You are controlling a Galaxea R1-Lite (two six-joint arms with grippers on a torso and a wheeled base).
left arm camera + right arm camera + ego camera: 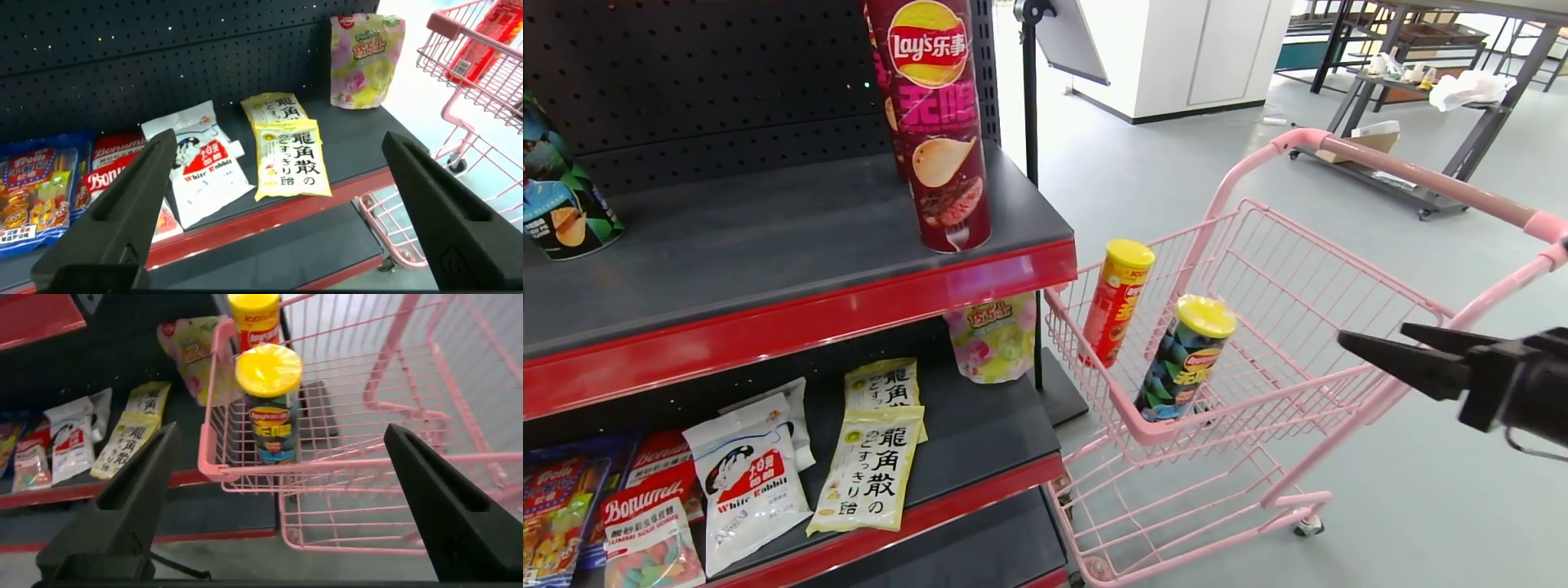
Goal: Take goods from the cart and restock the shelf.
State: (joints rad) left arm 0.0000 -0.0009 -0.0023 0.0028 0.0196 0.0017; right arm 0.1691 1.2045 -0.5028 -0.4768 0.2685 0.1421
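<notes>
1. Left wrist view gave you the left gripper (278,137), fingers spread and empty, above packets (292,159) on the lower shelf (359,147).
2. Head view gave you the top shelf (768,245): a red can (939,122) stood upright near its front edge, with a wide stretch of board left of it.
3. Right gripper (1372,333), parted and empty, hung at the cart's (1258,245) handle side. A blue can (1186,359) and a yellow can (1116,300) stood in the basket.

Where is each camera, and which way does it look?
Head view: on the head, looking down at shelf and cart; right gripper at right.
Left wrist view: on left wrist, facing yellow bags on lower shelf; left gripper open.
Right wrist view: on right wrist, facing blue can in cart; right gripper open.
All three share the yellow bags.
</notes>
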